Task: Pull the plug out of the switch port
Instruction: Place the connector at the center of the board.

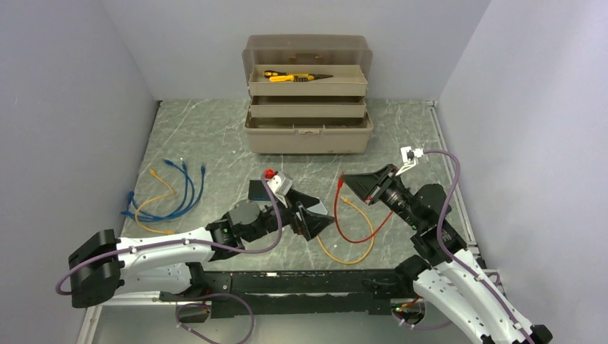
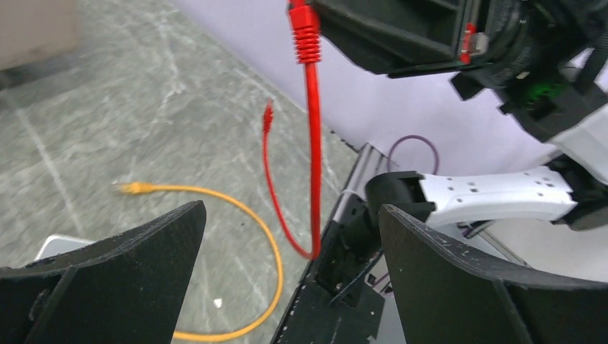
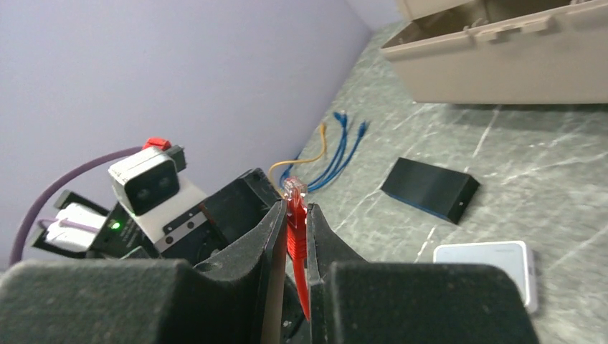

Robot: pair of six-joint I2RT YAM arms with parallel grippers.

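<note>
The switch (image 1: 259,190) is a flat black box lying on the table, half hidden behind my left wrist; it also shows in the right wrist view (image 3: 430,190). No cable is in it. My right gripper (image 1: 346,181) (image 3: 294,208) is shut on the red cable's plug (image 3: 295,229), whose clear tip sticks out past the fingertips, held in the air away from the switch. The red cable (image 1: 358,236) hangs down in a loop to the table. My left gripper (image 1: 322,213) (image 2: 290,215) is open and empty, just right of the switch, facing the right gripper (image 2: 401,36).
An open tan toolbox (image 1: 308,93) with a yellow-handled tool stands at the back. Blue and yellow cables (image 1: 172,193) lie at the left. An orange cable (image 1: 351,247) loops on the table near the front. A flat white device (image 3: 487,269) lies by my left gripper.
</note>
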